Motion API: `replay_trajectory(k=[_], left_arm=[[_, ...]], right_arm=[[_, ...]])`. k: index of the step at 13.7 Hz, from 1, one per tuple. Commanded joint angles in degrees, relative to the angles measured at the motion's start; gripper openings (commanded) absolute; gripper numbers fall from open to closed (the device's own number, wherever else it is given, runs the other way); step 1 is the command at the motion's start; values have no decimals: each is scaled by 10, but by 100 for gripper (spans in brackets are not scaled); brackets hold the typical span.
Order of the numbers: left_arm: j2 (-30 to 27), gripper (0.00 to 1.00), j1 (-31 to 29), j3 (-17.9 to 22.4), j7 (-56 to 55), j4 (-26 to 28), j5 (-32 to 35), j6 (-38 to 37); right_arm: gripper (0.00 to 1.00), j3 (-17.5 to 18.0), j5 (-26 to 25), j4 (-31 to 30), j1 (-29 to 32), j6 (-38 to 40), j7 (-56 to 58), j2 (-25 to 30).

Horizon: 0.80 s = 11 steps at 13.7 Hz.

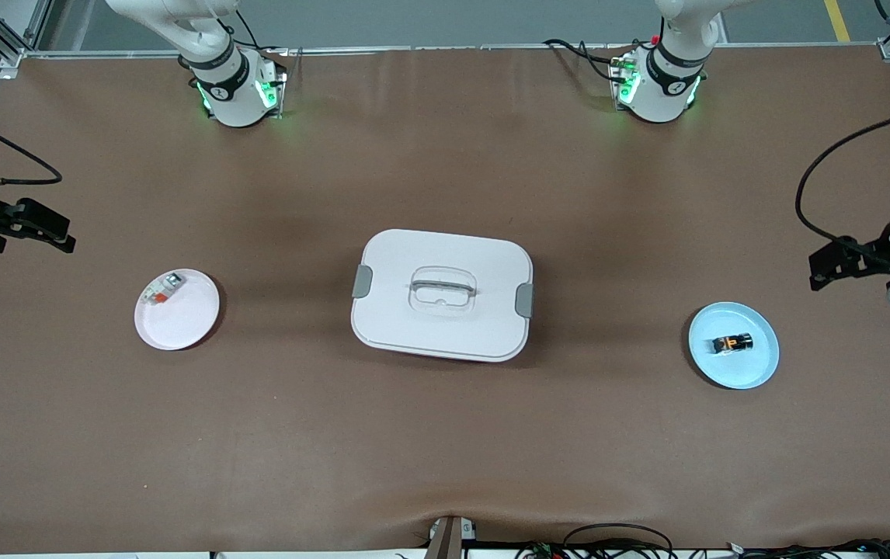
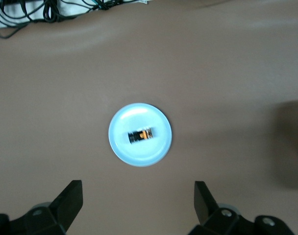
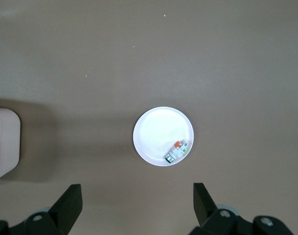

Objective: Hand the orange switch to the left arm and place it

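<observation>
Orange switch (image 1: 732, 342) lies flat in the middle of the light blue plate (image 1: 756, 371) at the left arm's end of the bench (image 1: 445, 435). Its long axis runs roughly along the bench's length, slightly tilted; can't tell which end is the front. Box (image 1: 443, 293) sits mid-bench, lid on, between the two plates. White plate (image 1: 185, 326) at the right arm's end holds a small white-and-orange piece (image 1: 163, 289) near its rim. Left end effector (image 2: 138, 200) hangs high above the blue plate, fingers wide, holding nothing. Right end effector (image 3: 138, 200) hangs high above the white plate, also wide and empty.
</observation>
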State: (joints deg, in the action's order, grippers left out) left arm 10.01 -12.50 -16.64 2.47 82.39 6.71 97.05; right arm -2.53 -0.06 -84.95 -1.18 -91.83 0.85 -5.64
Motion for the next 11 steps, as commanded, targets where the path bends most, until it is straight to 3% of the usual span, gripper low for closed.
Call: replay_trajectory(k=[1, 3, 7, 11], left_arm=[[-44, 100, 64, 61, -46, 12, -30, -57], [-63, 100, 88, 75, -88, 15, -32, -82], [-128, 100, 106, 105, -93, 77, -59, -82], [-174, 100, 112, 106, -99, 130, -65, -78]], right_arm=[[100, 10, -6, 18, 11, 11, 8, -8], [100, 10, -6, 18, 12, 11, 8, -8], [100, 10, -6, 18, 11, 11, 8, -8], [100, 10, -6, 18, 11, 11, 8, -8]])
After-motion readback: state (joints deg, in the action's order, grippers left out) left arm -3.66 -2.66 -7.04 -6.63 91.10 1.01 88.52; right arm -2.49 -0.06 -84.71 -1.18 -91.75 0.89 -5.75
